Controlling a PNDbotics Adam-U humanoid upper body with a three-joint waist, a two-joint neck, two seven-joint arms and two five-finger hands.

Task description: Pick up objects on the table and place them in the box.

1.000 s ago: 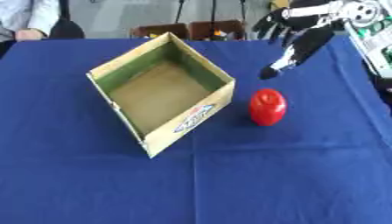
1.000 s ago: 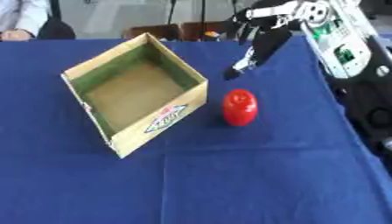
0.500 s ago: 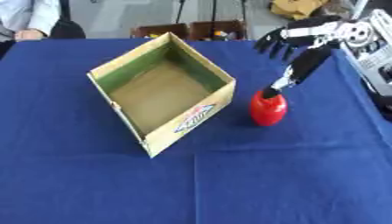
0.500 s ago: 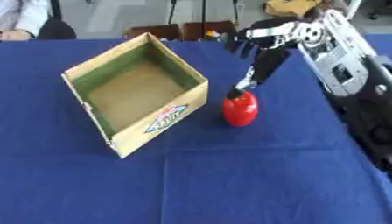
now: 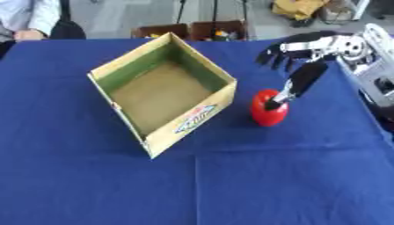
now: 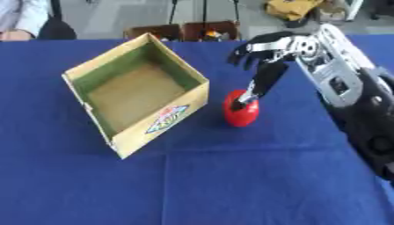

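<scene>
Around: open cardboard box [image 5: 165,92] sits askew on the blue tabletop [image 5: 231,176], nothing between it and the red apple [image 5: 268,109] just to its right | Apple: upright on the tabletop | My right robot hand [image 6: 265,52]: fingers spread apart, thumb reaching down onto the apple's top, gripping nothing | Left robot hand: out of sight

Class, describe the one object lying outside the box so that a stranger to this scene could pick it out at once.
Start at the blue table and find the open cardboard box near its middle. Just to the box's right, on the cloth, sits a small round red object. It is the only red thing on the table, and the thumb of the robot's open right hand reaches down onto its top.
</scene>
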